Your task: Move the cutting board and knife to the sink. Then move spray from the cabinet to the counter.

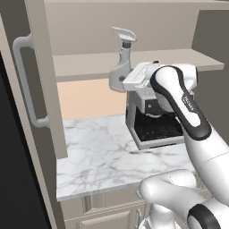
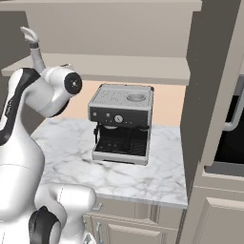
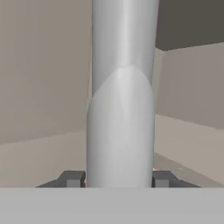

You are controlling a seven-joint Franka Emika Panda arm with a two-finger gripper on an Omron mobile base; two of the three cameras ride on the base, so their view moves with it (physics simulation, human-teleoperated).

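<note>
Nearest to us, the gripper [image 3: 118,179] has its two dark fingertips [image 3: 73,178] pressed against either side of the spray [image 3: 121,113], so we read the claw as clamped on the bottle's wide lower body. The bottle stands upright between the fingers, its narrow neck rising straight above them.

From the left base view, the spray [image 1: 120,67] is out past the front edge of the cabinet shelf [image 1: 89,65], and its base hangs clear of the shelf. Below and a little to the right stands the coffee machine [image 1: 154,118] on the counter [image 1: 98,156]. To the left, the open cabinet door [image 1: 42,80] with its curved handle [image 1: 24,80] reaches down to the marble.

We judge three risks. The grip is low on a smooth, rounded body, so a quick swing could let the tall bottle tip or slide between the fingers. Moving it back too low could knock its base on the shelf lip. Lowering it straight down would bring it down just left of the coffee machine, so we would want the bare marble between the machine and the door.

Farthest back, the cabinet's inner walls close in behind the bottle.
</note>
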